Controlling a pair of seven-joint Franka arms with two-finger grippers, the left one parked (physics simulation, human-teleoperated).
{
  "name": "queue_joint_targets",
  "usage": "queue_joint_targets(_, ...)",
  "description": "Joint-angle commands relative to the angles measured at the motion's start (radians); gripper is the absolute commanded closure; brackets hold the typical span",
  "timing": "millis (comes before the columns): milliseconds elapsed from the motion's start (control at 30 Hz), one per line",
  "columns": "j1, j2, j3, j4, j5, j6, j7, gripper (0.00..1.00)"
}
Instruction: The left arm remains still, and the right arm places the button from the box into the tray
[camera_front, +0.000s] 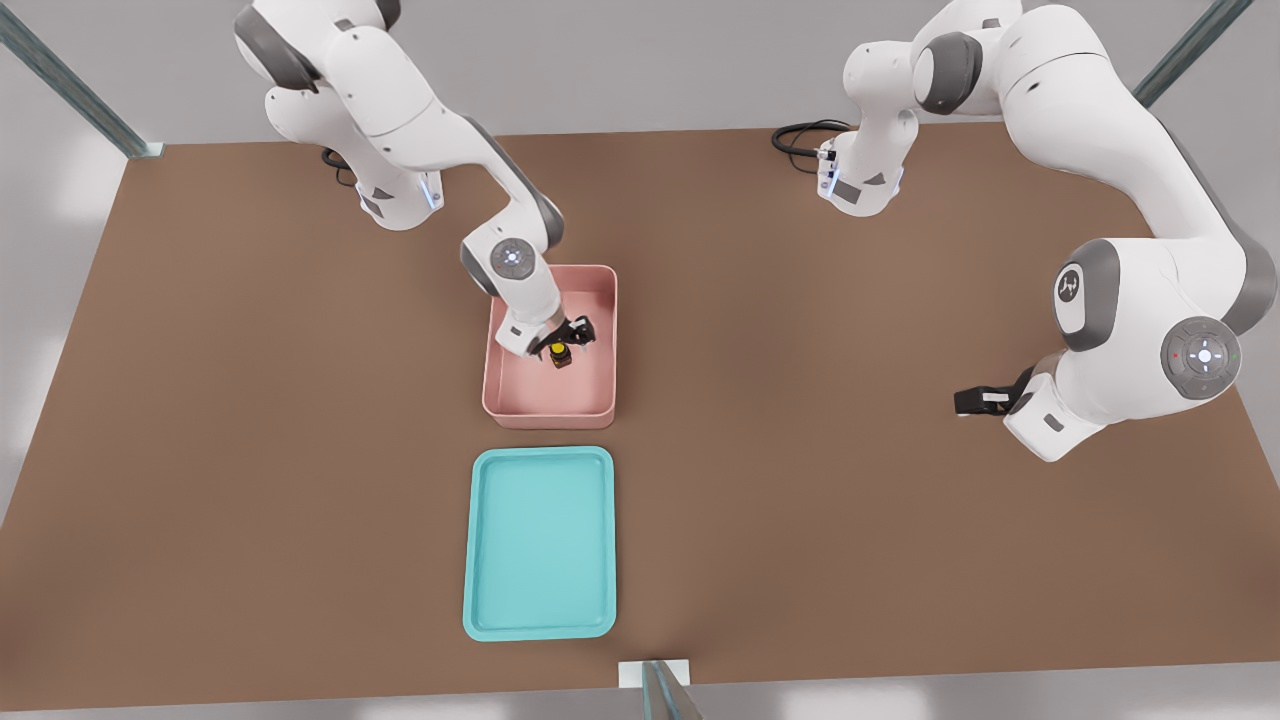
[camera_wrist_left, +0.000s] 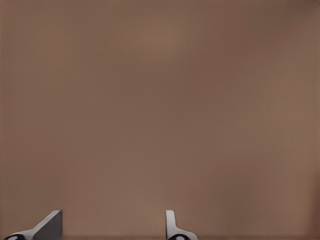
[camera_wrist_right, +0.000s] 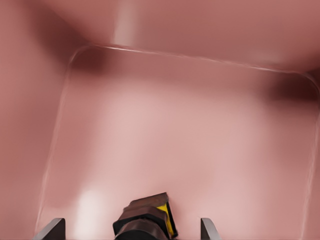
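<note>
Reaching down from the upper left of the front view, the white jointed right arm with grey joint bands (camera_front: 400, 130), elbow bent over the brown tabletop (camera_front: 250, 400) and forearm slanting toward the frame's centre. Wrist tipped into the pale pink rectangular plastic box with tall walls and rounded corners (camera_front: 600, 300), just above the middle of the frame. Black two-finger gripper (camera_front: 562, 345) low inside the box, down near its floor. Between the fingers, the tiny button with dark brown-black blocky base and round yellow cap (camera_front: 560, 354), standing about mid-box, roughly midway between the walls at the front view's left and right. In the right wrist view, pink box floor and walls (camera_wrist_right: 190, 125) filling the frame, two grey fingertips (camera_wrist_right: 51, 229) set wide apart at the lower edge, and the button (camera_wrist_right: 147, 217) lying between them with clear gaps on both sides, touched by neither tip. Jaws wide, holding nothing. Below the box in the front view, close to its near wall but apart from it, the shallow turquoise rectangular tray with low rim and rounded corners (camera_front: 478, 560), flat on the table in the lower centre of the frame.
</note>
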Motion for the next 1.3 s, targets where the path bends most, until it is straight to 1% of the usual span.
queue_joint_targets(0,0.000,0.005,0.000,-0.006,0.000,0.067,-0.025,0.00)
queue_joint_targets(400,0.000,0.031,0.006,-0.028,-0.001,0.070,-0.031,0.00)
queue_joint_targets(433,0.000,0.033,0.006,-0.028,-0.001,0.082,-0.031,0.04)
queue_joint_targets(467,0.000,0.033,0.006,-0.028,-0.001,0.082,-0.030,0.15)
queue_joint_targets(500,0.000,0.033,0.006,-0.028,-0.001,0.082,-0.030,0.24)
queue_joint_targets(567,0.000,0.031,0.006,-0.028,-0.001,0.082,-0.025,0.39)
queue_joint_targets(633,0.000,0.028,0.006,-0.026,-0.001,0.074,-0.016,0.49)
queue_joint_targets(700,-0.002,0.028,0.004,-0.025,0.000,0.073,-0.010,0.53)
queue_joint_targets(833,-0.005,0.020,0.009,-0.014,0.011,0.057,0.012,0.54)
queue_joint_targets(933,-0.008,-0.018,0.012,0.055,0.034,-0.108,0.009,0.55)
queue_joint_targets(1000,-0.015,-0.049,0.004,0.144,0.034,-0.289,-0.036,0.55)
queue_joint_targets(1033,-0.017,-0.059,-0.017,0.218,0.036,-0.423,-0.079,0.55)
queue_joint_targets(1100,-0.021,-0.075,-0.060,0.294,0.036,-0.558,-0.163,0.55)
queue_joint_targets(1133,-0.021,-0.069,-0.071,0.377,0.036,-0.634,-0.189,0.55)
queue_joint_targets(1167,-0.021,-0.047,-0.080,0.460,0.036,-0.673,-0.207,0.55)
queue_joint_targets(1233,-0.021,0.000,-0.131,0.551,0.037,-0.676,-0.253,0.55)
queue_joint_targets(1267,-0.023,0.045,-0.160,0.615,0.039,-0.684,-0.275,0.55)
